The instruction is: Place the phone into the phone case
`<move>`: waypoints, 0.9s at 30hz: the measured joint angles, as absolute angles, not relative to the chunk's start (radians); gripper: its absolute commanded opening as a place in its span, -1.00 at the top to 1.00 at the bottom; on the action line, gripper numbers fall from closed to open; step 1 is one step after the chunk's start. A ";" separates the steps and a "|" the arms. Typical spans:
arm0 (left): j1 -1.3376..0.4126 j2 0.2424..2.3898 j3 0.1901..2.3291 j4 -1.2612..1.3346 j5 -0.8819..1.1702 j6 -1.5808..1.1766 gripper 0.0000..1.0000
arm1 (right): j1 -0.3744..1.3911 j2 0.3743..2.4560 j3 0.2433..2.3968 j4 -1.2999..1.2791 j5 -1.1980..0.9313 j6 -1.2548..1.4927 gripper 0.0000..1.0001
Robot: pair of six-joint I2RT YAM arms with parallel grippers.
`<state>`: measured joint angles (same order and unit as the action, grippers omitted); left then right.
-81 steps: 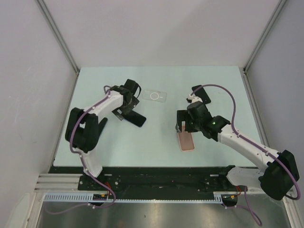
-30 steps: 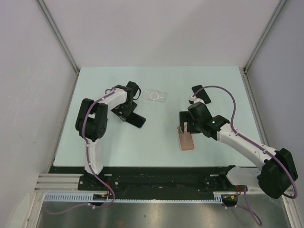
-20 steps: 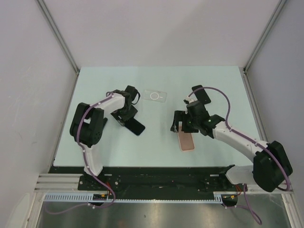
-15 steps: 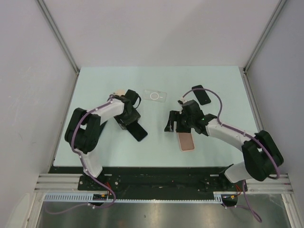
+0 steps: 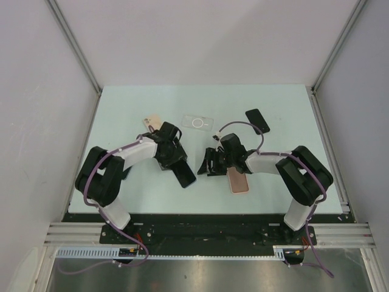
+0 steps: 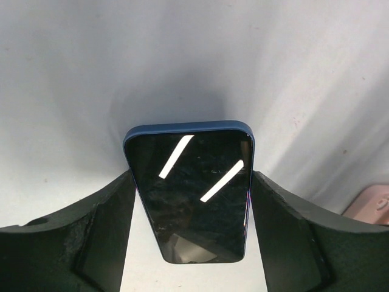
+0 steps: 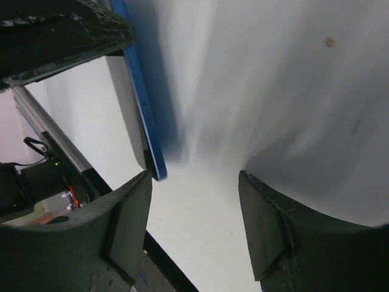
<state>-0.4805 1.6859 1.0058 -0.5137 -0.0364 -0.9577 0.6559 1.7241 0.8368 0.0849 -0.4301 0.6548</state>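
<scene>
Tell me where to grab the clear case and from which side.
Come straight down from above. The case lies flat on the table, long axis left to right, with nothing touching it, so only its thin edges offer a hold. Likely best: pinch across the short width, one finger on each long edge, near the middle.

Left end effector (image 6: pixel 193 177) tight, right end effector (image 7: pixel 194 176) agape, both low.
</scene>
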 measured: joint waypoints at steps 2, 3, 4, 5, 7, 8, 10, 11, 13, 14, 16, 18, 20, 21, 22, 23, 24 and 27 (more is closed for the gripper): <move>-0.486 1.685 1.005 -0.496 -0.020 -0.951 -0.25 | 0.661 1.751 0.837 0.132 -0.458 0.667 -0.17; -0.489 1.685 1.004 -0.488 -0.013 -0.948 -0.25 | 0.664 1.763 0.837 0.157 -0.471 0.676 -0.15; -0.492 1.685 1.004 -0.485 -0.011 -0.946 -0.25 | 0.665 1.774 0.837 0.175 -0.483 0.682 -0.15; -0.495 1.685 1.003 -0.480 -0.008 -0.942 -0.25 | 0.667 1.781 0.837 0.189 -0.492 0.688 -0.14; -0.498 1.685 0.999 -0.471 -0.001 -0.941 -0.25 | 0.671 1.797 0.837 0.221 -0.511 0.701 -0.10; -0.500 1.684 0.993 -0.463 0.003 -0.941 -0.25 | 0.672 1.805 0.837 0.237 -0.524 0.706 -0.09; -0.505 1.678 0.982 -0.447 0.010 -0.940 -0.25 | 0.673 1.822 0.837 0.270 -0.545 0.716 -0.04; -0.507 1.675 0.978 -0.440 0.013 -0.940 -0.25 | 0.673 1.830 0.837 0.280 -0.553 0.724 -0.03; -0.514 1.671 0.970 -0.427 0.020 -0.940 -0.25 | 0.675 1.841 0.837 0.297 -0.567 0.733 0.03; -0.517 1.670 0.968 -0.423 0.025 -0.940 -0.25 | 0.676 1.844 0.837 0.302 -0.570 0.736 0.05; -0.524 1.670 0.966 -0.419 0.033 -0.940 -0.25 | 0.680 1.849 0.837 0.314 -0.577 0.744 0.25; -0.528 1.669 0.965 -0.413 0.039 -0.940 -0.27 | 0.684 1.851 0.837 0.324 -0.585 0.752 0.46; -0.529 1.669 0.965 -0.408 0.050 -0.940 -0.35 | 0.686 1.852 0.836 0.329 -0.590 0.760 0.79; -0.529 1.669 0.965 -0.403 0.060 -0.936 -0.45 | 0.686 1.852 0.836 0.329 -0.590 0.760 0.87; -0.529 1.669 0.964 -0.398 0.065 -0.926 -0.51 | 0.686 1.852 0.836 0.329 -0.595 0.767 0.97; -0.529 1.669 0.962 -0.392 0.071 -0.916 -0.62 | 0.686 1.850 0.836 0.328 -0.594 0.764 1.00; -0.527 1.668 0.961 -0.385 0.078 -0.907 -0.84 | 0.685 1.844 0.834 0.325 -0.591 0.766 1.00; -0.530 1.651 0.961 -0.368 0.110 -0.880 -0.99 | 0.684 1.787 0.813 0.293 -0.551 0.754 1.00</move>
<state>-0.5301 1.6508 0.9611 -0.3679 0.1101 -0.8803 0.6842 1.7874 0.8135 0.2932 -0.5510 0.7540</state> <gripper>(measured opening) 0.919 0.047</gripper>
